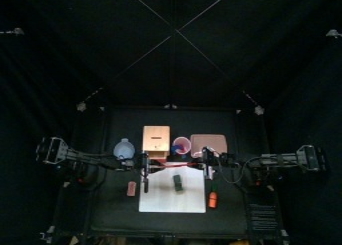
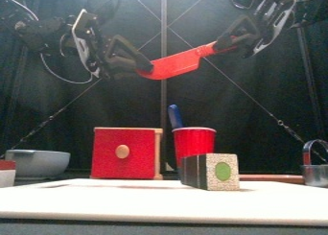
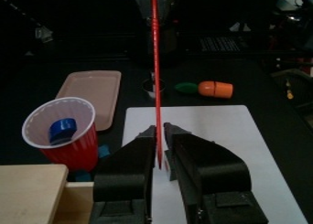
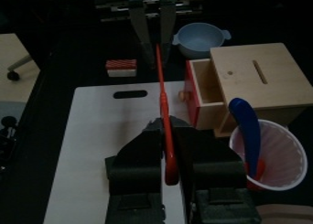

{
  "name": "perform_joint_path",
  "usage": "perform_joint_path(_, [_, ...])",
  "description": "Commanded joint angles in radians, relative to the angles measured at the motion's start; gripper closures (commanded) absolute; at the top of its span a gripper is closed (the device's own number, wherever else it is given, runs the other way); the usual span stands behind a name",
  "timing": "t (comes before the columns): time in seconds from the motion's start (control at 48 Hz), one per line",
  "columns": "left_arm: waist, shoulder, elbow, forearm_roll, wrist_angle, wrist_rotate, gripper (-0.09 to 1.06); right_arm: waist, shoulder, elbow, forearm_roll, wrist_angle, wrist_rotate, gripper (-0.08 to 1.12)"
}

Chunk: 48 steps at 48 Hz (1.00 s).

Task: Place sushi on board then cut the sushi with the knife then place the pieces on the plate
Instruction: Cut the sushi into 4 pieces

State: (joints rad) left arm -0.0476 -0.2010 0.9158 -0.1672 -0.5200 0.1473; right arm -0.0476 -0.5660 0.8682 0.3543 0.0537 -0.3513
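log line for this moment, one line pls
left gripper: part open | right gripper: shut on red knife | knife: in air above white board | sushi roll: on board

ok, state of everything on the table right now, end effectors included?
Red knife: in the air, held at the handle only.
Left end effector: part open.
Right end effector: shut on the red knife.
Sushi: on the board, looks uncut.
Blue knife: upright in the cup.
Tray: empty.
Bowl: looks empty.
Box: drawer open.
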Motion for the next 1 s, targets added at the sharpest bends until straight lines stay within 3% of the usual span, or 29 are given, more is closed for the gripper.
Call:
perform_joint_path(0.021, [-0.003,-0.009,-0.014,-0.005,-0.005,0.000,0.44,0.006,-0.002,0.021,-0.011,-0.009,-0.003,0.67])
perform_joint_path(0.104, [-0.014,0.006,-0.014,-0.003,0.000,-0.002,0.44,0.003,0.012,0.058,-0.025,-0.009,0.003,0.67])
perform_joint_path(0.271, [-0.092,0.137,-0.035,-0.006,0.014,-0.003,0.44,0.005,0.057,0.118,-0.031,-0.011,0.005,0.67])
perform_joint_path(0.438, [-0.149,0.276,-0.101,-0.032,0.015,-0.002,0.44,-0.008,0.104,0.140,-0.034,-0.011,0.003,0.68])
perform_joint_path(0.583, [-0.161,0.334,-0.133,-0.064,0.015,-0.002,0.44,-0.015,0.140,0.147,-0.052,-0.011,0.002,0.68])
perform_joint_path(0.75, [-0.156,0.360,-0.135,-0.098,0.015,0.002,0.44,-0.017,0.196,0.158,-0.080,-0.015,0.005,0.68])
perform_joint_path(1.0, [-0.149,0.354,-0.138,-0.103,0.020,0.002,0.44,-0.008,0.249,0.158,-0.089,-0.038,0.005,0.68])
